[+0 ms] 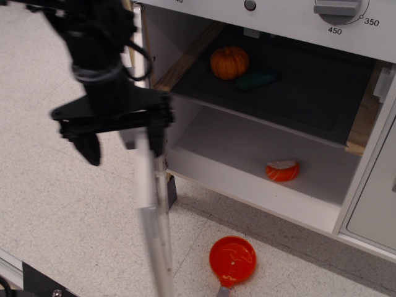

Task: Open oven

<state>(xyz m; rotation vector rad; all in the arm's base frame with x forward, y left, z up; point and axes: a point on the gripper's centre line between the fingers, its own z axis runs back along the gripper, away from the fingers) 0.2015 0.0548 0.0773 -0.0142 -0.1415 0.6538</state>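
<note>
The silver-grey oven point(291, 18) fills the upper right, with its dial point(337, 7) marked 350/450 at the top. Its cavity stands open. The oven door point(154, 229) is swung far out to the left and I see it nearly edge-on, blurred. My black gripper point(124, 143) hangs at the door's top edge, left of the cavity. Its fingers point(90, 148) are spread wide, one to the left of the door and the other right at its edge. I cannot tell whether they touch the door or its handle, which is hidden.
Inside the oven an orange pumpkin point(229, 62) and a dark green item point(255, 80) lie on the black shelf, and an orange-and-white piece point(283, 170) lies on the white floor of the cavity. A red disc point(232, 260) lies on the speckled floor. A grey cabinet door point(377, 204) is at the right.
</note>
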